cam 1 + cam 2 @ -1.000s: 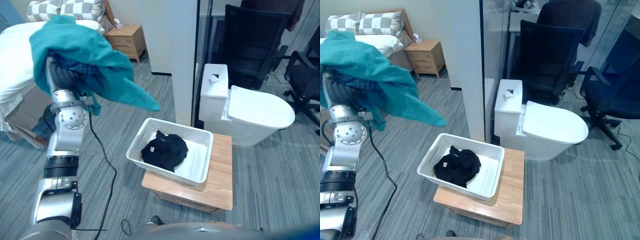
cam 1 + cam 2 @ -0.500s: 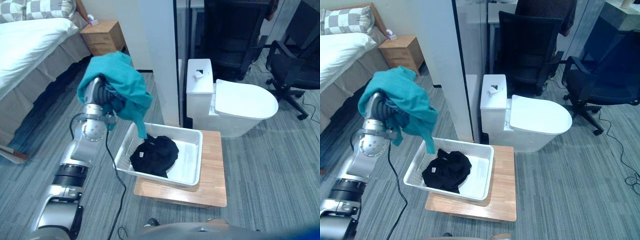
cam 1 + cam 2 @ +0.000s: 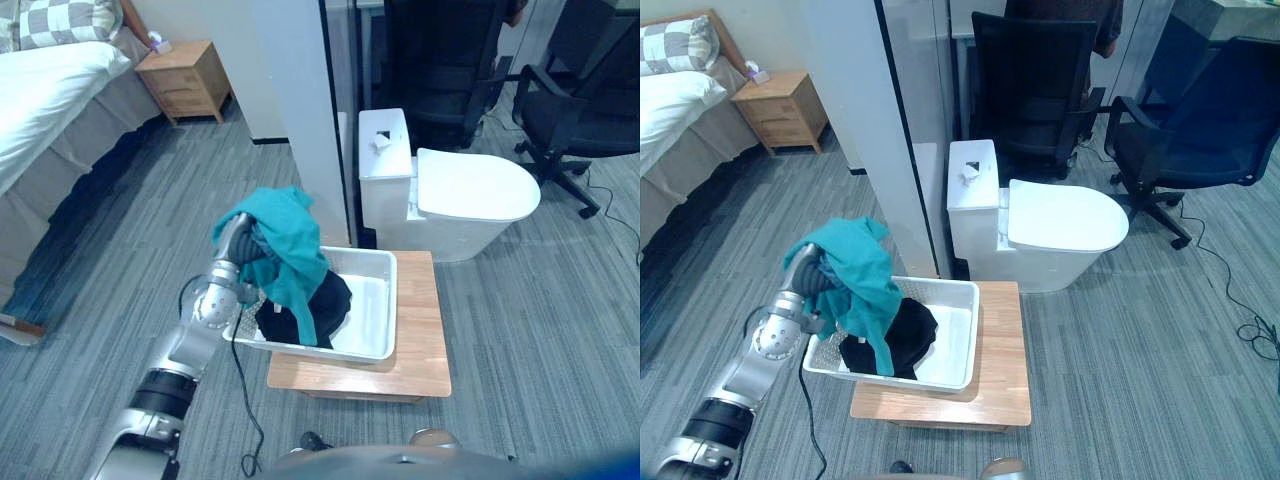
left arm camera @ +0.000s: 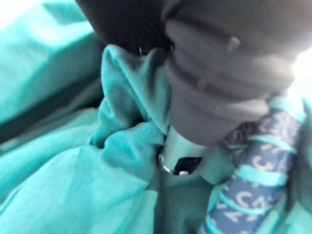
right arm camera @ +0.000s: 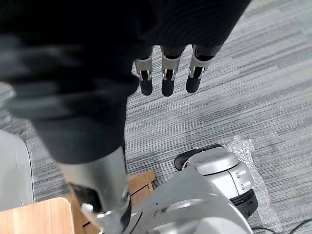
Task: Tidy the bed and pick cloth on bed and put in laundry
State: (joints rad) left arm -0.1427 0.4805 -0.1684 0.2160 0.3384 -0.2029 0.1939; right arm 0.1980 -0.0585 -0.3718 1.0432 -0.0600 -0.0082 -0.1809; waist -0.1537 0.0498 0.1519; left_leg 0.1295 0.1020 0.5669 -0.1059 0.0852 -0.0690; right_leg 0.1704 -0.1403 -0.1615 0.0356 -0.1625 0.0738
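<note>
A teal cloth with a blue patterned lining is draped over my left hand and bunched round it. The hand is at the left rim of the white laundry basket. Its fingers are curled into the cloth. The cloth's loose end hangs down inside the basket, over a black garment lying there. The basket stands on a low wooden table. My right hand hangs over the carpet with straight fingers, holding nothing.
A white toilet stands just behind the low table, next to a grey partition. The bed and a wooden nightstand are at the far left. Black office chairs stand at the back right.
My left arm has swung the teal cloth down and to the right, from up high near the bed to the basket's left rim. The camera has turned toward the basket.
</note>
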